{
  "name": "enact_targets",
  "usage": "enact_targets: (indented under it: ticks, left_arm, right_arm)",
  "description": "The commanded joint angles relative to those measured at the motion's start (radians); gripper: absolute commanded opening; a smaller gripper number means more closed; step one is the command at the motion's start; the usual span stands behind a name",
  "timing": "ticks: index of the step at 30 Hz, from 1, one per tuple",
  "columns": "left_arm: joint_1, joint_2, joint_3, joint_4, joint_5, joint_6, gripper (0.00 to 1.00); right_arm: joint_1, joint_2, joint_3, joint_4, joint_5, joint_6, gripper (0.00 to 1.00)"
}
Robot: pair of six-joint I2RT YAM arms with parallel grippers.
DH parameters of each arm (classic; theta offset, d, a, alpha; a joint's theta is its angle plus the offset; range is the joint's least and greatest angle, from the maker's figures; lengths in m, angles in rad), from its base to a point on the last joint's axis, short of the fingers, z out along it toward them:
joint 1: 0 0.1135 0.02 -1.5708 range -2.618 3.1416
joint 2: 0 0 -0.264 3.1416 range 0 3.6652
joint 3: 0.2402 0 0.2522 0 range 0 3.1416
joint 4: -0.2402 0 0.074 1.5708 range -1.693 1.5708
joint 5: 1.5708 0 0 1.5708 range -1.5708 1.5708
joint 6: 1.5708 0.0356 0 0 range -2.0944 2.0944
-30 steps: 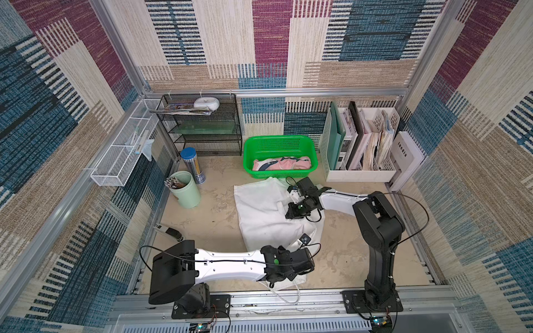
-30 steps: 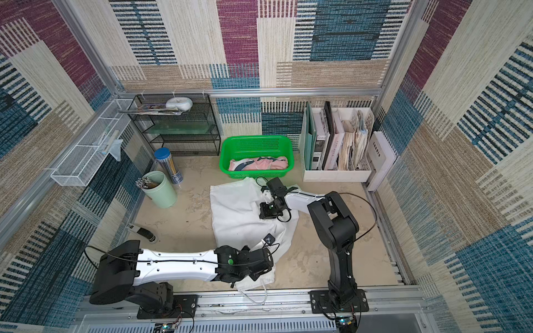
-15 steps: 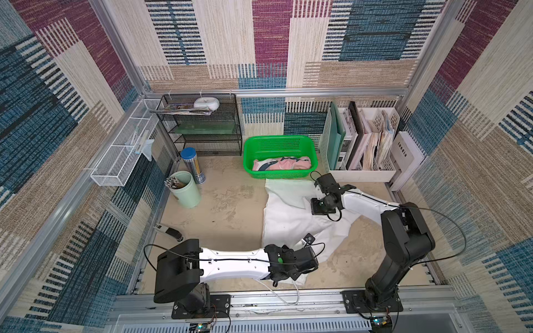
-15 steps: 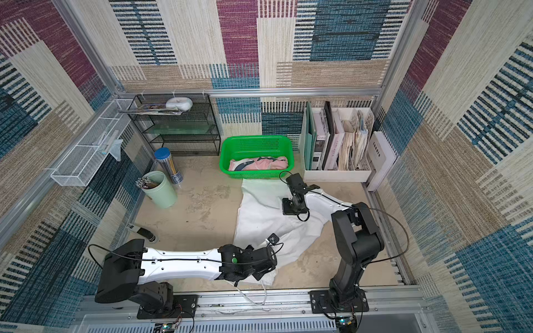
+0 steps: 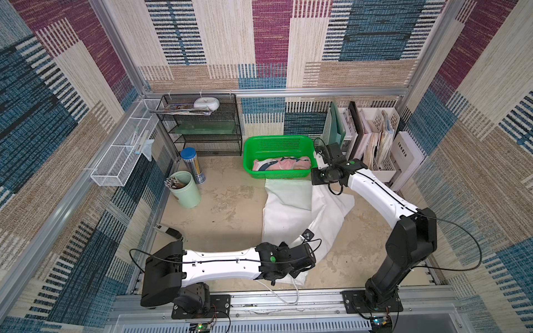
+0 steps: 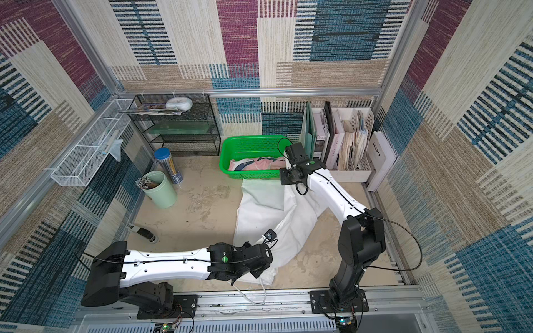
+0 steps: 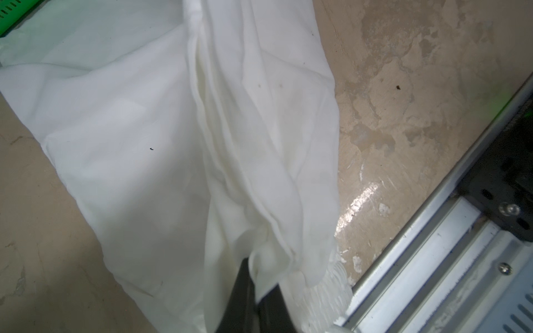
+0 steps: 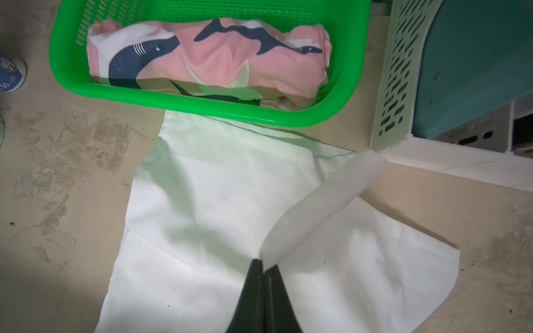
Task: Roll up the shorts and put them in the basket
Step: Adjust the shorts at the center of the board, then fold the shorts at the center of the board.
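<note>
Both claws: left gripper [image 7: 255, 288] and right gripper [image 8: 264, 266] pinch white shorts [image 5: 288, 213].
White shorts: just dragged sideways, now stretched before green basket [image 5: 277, 174]; probably ready to roll.
Pink shorts [image 5: 281, 165]: rolled, inside basket.

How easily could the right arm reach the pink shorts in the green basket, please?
Probably yes: the right claw hangs beside the open green basket, pink shorts uncovered, but it is shut on the white shorts and must release first.
</note>
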Motion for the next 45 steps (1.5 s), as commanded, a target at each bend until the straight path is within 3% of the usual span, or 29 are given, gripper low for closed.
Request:
enact_targets:
  ticks: [1,14,26,41,45]
  left_arm:
    - [-0.002,-0.032,-0.018,-0.010,-0.049,-0.026,0.00]
    - [-0.007,-0.098,-0.073,-0.018,-0.095,-0.068,0.00]
    - [-0.009,-0.199,-0.237,-0.029,-0.144,-0.202,0.00]
    - [-0.012,-0.210,-0.259,-0.052,-0.164,-0.234,0.00]
    - [-0.012,-0.249,-0.282,-0.078,-0.185,-0.273,0.00]
  right_arm:
    - [0.016,0.029,0.070,-0.035,-0.035,-0.018,0.00]
    - [0.134,0.174,0.326,-0.083,-0.106,-0.041,0.00]
    - [0.172,0.297,0.375,-0.079,-0.217,-0.045,0.00]
    - [0.186,0.488,0.567,-0.090,-0.362,-0.007,0.00]
    - [0.194,0.526,0.572,-0.071,-0.421,0.004,0.07]
